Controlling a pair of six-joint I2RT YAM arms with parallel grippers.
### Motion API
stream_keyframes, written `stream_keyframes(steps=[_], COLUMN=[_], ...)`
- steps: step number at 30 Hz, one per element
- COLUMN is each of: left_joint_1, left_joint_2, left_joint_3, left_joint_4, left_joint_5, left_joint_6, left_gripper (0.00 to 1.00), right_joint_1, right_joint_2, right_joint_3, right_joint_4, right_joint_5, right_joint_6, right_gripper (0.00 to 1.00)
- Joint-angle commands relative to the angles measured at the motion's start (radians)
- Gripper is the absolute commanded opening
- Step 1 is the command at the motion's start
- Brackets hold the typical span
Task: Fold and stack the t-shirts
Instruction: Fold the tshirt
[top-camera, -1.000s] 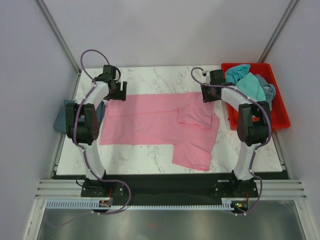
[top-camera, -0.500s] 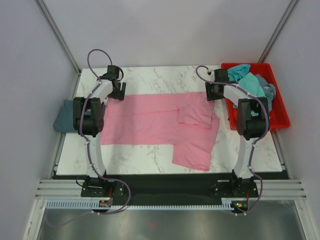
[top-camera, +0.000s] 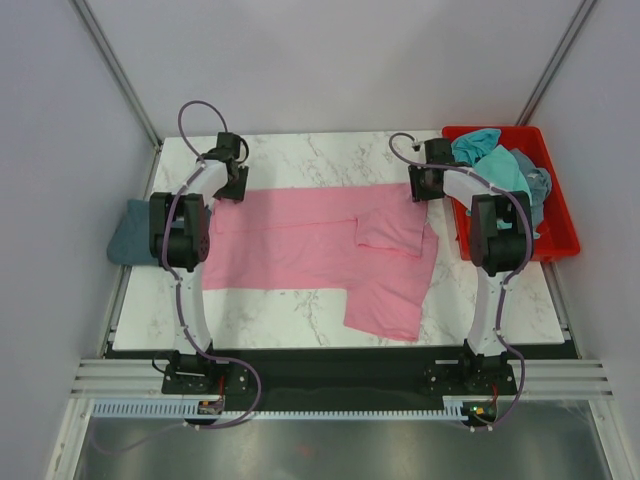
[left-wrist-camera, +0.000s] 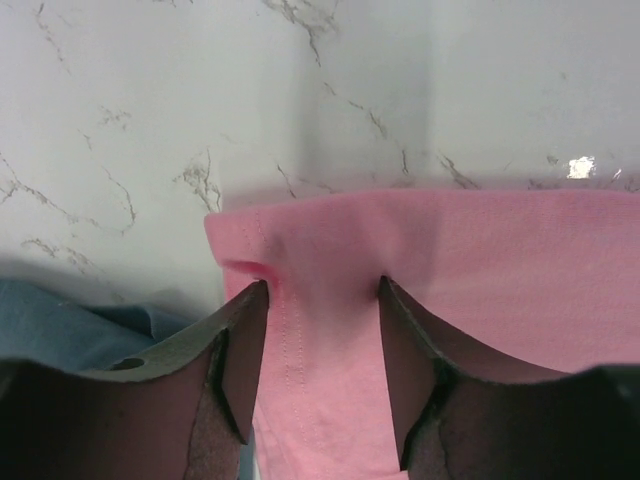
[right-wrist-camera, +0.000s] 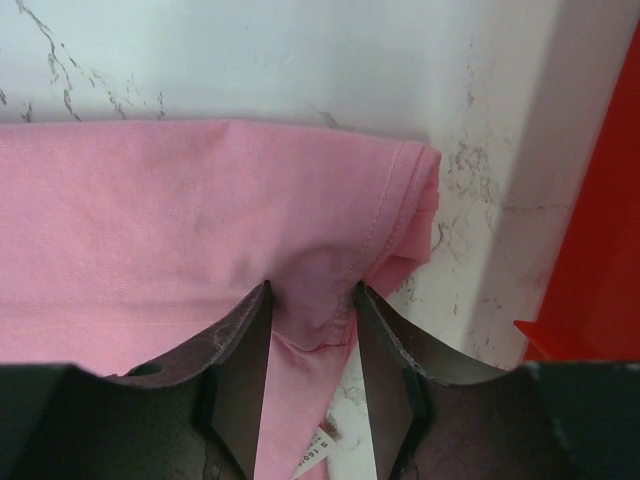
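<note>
Cloth first: pink shirt (top-camera: 300, 245) is a soft matte knit, spread mostly flat. One sleeve is folded in over the body and a lower flap hangs toward the near edge. Double stitching runs along the hems. Table (top-camera: 300, 155) is glossy white marble-look with grey veins.

Left gripper (left-wrist-camera: 323, 287) sits on the shirt's far left corner. Dark tapered fingers stand apart, astride the stitched hem, tips down on the cloth. There is a small pucker by the left finger; cannot tell whether the cloth is pinched. Slate-blue shirt (left-wrist-camera: 60, 330) lies crumpled just outside the left finger, at the table edge.

Right gripper (right-wrist-camera: 312, 290) is on the far right corner. Its fingers are apart, astride a bunched ridge of pink cloth, with creases fanning out from the tips. White label (right-wrist-camera: 310, 462) peeks out below, between the fingers. Crate (top-camera: 560, 235), hard red plastic, is just to the right of this gripper and holds a turquoise shirt (top-camera: 500, 170) and a grey-blue shirt (top-camera: 540, 185), both rumpled.

Against a second ago: both arms have stretched farther out and stand straighter. The left elbow has lifted off the slate-blue shirt, so more of it shows. The left fingers have drawn closer together. The pink shirt's outline is unchanged.
</note>
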Motion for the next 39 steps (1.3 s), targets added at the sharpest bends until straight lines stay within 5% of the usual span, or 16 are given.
stream_keyframes(steps=[1, 11, 13, 27, 28, 32, 35, 39], left_joint_1=[0.015, 0.023, 0.023, 0.020, 0.018, -0.005, -0.028, -0.052], left_joint_2=[0.039, 0.082, 0.096, 0.263, 0.255, 0.104, -0.094, -0.268], left_joint_3=[0.039, 0.072, 0.099, 0.384, 0.388, 0.331, 0.259, 0.135], left_joint_4=[0.006, -0.009, -0.016, -0.005, -0.008, -0.019, -0.028, -0.028], left_joint_5=[0.014, 0.045, 0.040, -0.059, -0.066, -0.118, -0.107, -0.089], left_joint_6=[0.022, 0.025, 0.031, 0.106, 0.108, 0.060, 0.028, 0.025], left_gripper=[0.52, 0.02, 0.02, 0.03, 0.05, 0.74, 0.78, 0.86], right_joint_1=[-0.001, 0.002, 0.002, 0.000, 0.002, 0.017, 0.019, 0.019], right_joint_2=[0.038, 0.102, 0.121, 0.250, 0.248, 0.170, 0.015, -0.176], right_joint_3=[0.032, 0.096, 0.111, 0.308, 0.317, 0.328, 0.257, 0.167], right_joint_4=[-0.006, -0.029, -0.027, 0.004, 0.005, 0.022, 0.072, 0.091], right_joint_5=[0.066, 0.133, 0.147, 0.185, 0.185, 0.213, 0.186, 0.055], right_joint_6=[-0.003, -0.036, -0.036, -0.063, -0.063, -0.106, -0.126, -0.174], right_gripper=[0.46, 0.06, 0.00, 0.00, 0.00, 0.40, 0.57, 0.65])
